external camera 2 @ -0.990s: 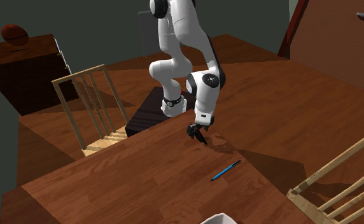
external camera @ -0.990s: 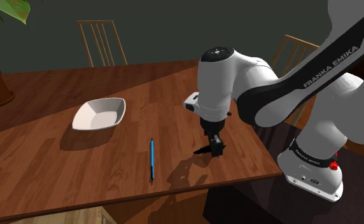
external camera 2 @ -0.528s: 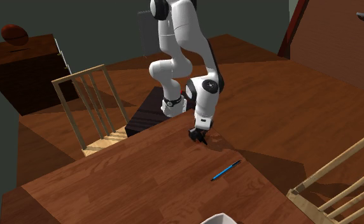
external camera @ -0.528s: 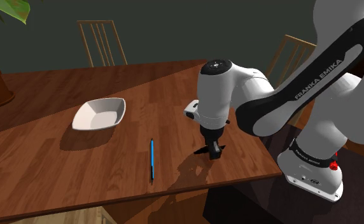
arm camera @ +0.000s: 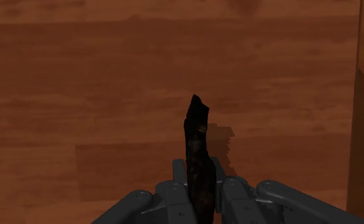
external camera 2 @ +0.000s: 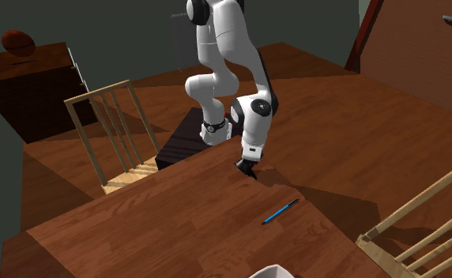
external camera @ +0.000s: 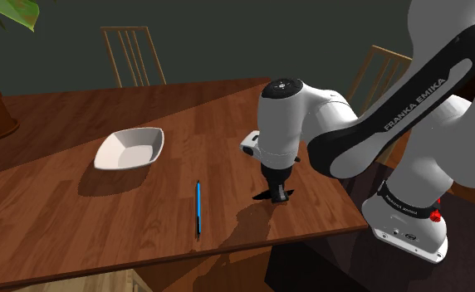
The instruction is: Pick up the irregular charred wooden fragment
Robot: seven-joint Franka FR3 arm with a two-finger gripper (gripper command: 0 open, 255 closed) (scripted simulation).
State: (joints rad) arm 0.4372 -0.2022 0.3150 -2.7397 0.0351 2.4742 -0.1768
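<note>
Claw (arm camera: 198,170) is clenched on the burnt wood piece (arm camera: 196,130). The fingers (arm camera: 179,184) pinch its near end, so the long tip pokes out ahead. The piece sits low at the worktop (external camera: 78,216) edge nearest the stand (external camera 2: 181,146), probably not lifted yet. The wrist view gives the clasp itself. The shoulder view adds the white bowl (external camera: 128,149) and blue pen (external camera: 198,206), well apart toward the middle and likely no obstruction.

near end of charred fragment (arm camera: 198,149) lost between the fingers (arm camera: 179,181)
</note>
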